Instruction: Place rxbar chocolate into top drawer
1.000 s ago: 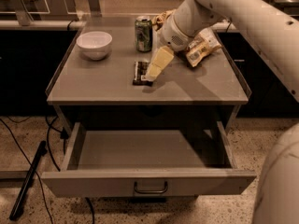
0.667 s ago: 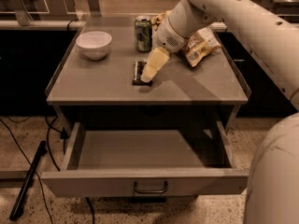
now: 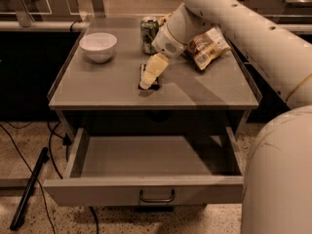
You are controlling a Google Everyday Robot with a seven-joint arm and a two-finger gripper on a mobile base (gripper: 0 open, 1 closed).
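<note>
The rxbar chocolate is a small dark flat bar lying on the cabinet top near its middle, mostly covered by my fingers. My gripper reaches down from the right onto the bar, its pale fingers over it. The top drawer is pulled wide open below the cabinet top, its inside bare, with a dark bail handle at the centre of its front panel.
A white bowl stands at the back left of the top. A green can stands at the back middle. A crinkled brown-and-yellow chip bag lies at the back right. A black pole and cables lie on the floor at left.
My gripper has shifted slightly left and lower onto the bar. The bar, bowl, can and drawer have not moved.
</note>
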